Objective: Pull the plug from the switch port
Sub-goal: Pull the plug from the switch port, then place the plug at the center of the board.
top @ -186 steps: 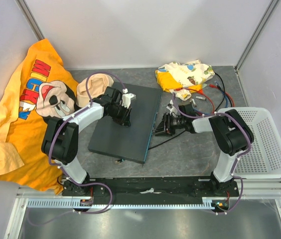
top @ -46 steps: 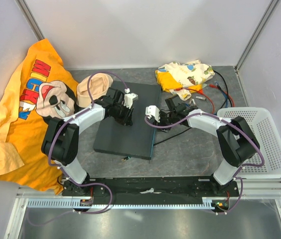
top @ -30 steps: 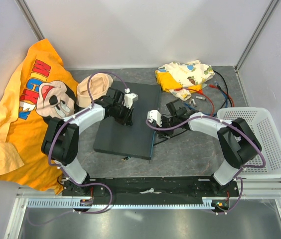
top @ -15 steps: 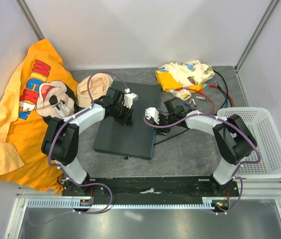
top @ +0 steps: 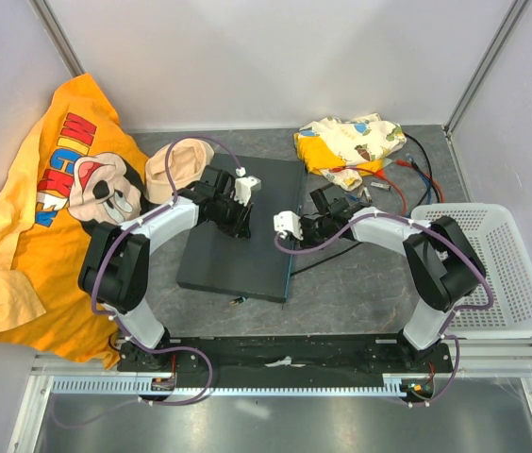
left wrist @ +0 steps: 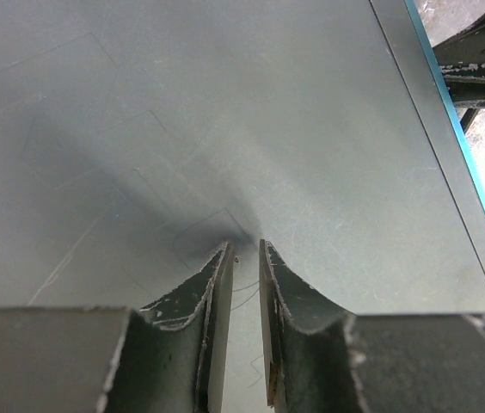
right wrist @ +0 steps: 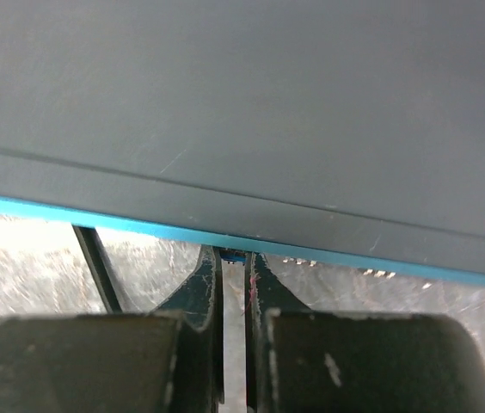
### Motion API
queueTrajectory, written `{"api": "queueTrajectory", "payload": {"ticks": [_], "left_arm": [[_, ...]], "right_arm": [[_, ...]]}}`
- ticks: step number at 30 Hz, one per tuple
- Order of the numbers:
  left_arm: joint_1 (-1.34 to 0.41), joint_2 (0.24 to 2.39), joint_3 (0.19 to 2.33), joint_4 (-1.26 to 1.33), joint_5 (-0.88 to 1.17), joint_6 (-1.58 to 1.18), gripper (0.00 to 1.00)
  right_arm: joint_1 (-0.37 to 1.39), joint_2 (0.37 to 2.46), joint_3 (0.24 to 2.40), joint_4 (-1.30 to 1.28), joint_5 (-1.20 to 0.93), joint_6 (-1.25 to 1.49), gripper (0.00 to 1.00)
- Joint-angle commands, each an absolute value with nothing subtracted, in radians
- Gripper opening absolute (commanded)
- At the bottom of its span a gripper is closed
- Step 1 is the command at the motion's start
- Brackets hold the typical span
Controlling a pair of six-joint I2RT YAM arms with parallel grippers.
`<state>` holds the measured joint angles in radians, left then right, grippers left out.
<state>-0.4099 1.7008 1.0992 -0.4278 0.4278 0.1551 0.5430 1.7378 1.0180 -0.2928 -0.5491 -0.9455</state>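
1 switch (top: 233, 255), 2 tools (left wrist: 244, 251) (right wrist: 232, 255), 1 basket (top: 492, 209), 1 T-shirt (top: 40, 236), 1 patterned cloth (top: 346, 146).

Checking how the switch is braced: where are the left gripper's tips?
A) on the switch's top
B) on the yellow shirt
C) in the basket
A: the left gripper rests its tips on the switch, on its flat dark top.

White arms (top: 167, 219), black joints, purple cables (top: 191, 143), scuffed dark jaws

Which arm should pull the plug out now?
Right. The right tool is pinched on the small blue plug at the teal edge of the switch; the left tool only presses its flat top.
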Motion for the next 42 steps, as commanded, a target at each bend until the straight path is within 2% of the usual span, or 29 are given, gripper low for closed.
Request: {"api": "queueTrajectory", "payload": {"ticks": [1, 4, 8, 15, 20, 24, 25, 29, 32, 35, 37, 39, 40, 42], "left_arm": [[-0.410, 1.781, 1.040, -0.543, 0.362, 0.178, 0.27], [-0.408, 1.782, 1.042, -0.543, 0.362, 0.179, 0.27], [-0.410, 1.787, 1.043, -0.543, 0.364, 0.176, 0.27], [-0.410, 1.787, 1.051, -0.543, 0.364, 0.176, 0.27], [-0.410, 1.789, 1.060, -0.545, 0.361, 0.176, 0.27], [-0.410, 1.790, 1.060, -0.545, 0.364, 0.176, 0.27], [-0.410, 1.790, 1.061, -0.546, 0.364, 0.176, 0.27], [-0.410, 1.789, 1.069, -0.548, 0.364, 0.178, 0.27], [-0.410, 1.786, 1.081, -0.548, 0.364, 0.179, 0.27], [-0.410, 1.781, 1.103, -0.548, 0.370, 0.176, 0.27], [-0.410, 1.769, 1.115, -0.551, 0.367, 0.176, 0.27], [-0.410, 1.756, 1.132, -0.560, 0.364, 0.176, 0.27], [-0.408, 1.737, 1.135, -0.563, 0.364, 0.184, 0.27], [-0.407, 1.714, 1.138, -0.571, 0.353, 0.192, 0.27]], "right_arm": [[0.508, 1.718, 0.994, -0.494, -0.552, -1.277, 0.00], [0.483, 1.735, 1.008, -0.502, -0.511, -1.232, 0.00], [0.446, 1.781, 1.077, -0.518, -0.529, -0.840, 0.00], [0.443, 1.786, 1.071, -0.587, -0.511, -0.589, 0.00], [0.433, 1.701, 0.990, -0.558, -0.494, -0.630, 0.00], [0.410, 1.626, 0.902, -0.548, -0.427, -0.819, 0.00], [0.387, 1.612, 0.885, -0.540, -0.416, -0.930, 0.00], [0.307, 1.545, 0.825, -0.535, -0.371, -1.099, 0.00], [0.227, 1.496, 0.870, -0.601, -0.432, -1.118, 0.00], [0.167, 1.473, 0.966, -0.611, -0.534, -0.998, 0.00], [0.134, 1.497, 1.034, -0.518, -0.525, -0.743, 0.00], [0.121, 1.546, 1.078, -0.430, -0.433, -0.494, 0.00], [0.108, 1.569, 1.097, -0.367, -0.316, -0.436, 0.00], [0.086, 1.650, 1.167, -0.339, -0.224, -0.343, 0.00]]}}
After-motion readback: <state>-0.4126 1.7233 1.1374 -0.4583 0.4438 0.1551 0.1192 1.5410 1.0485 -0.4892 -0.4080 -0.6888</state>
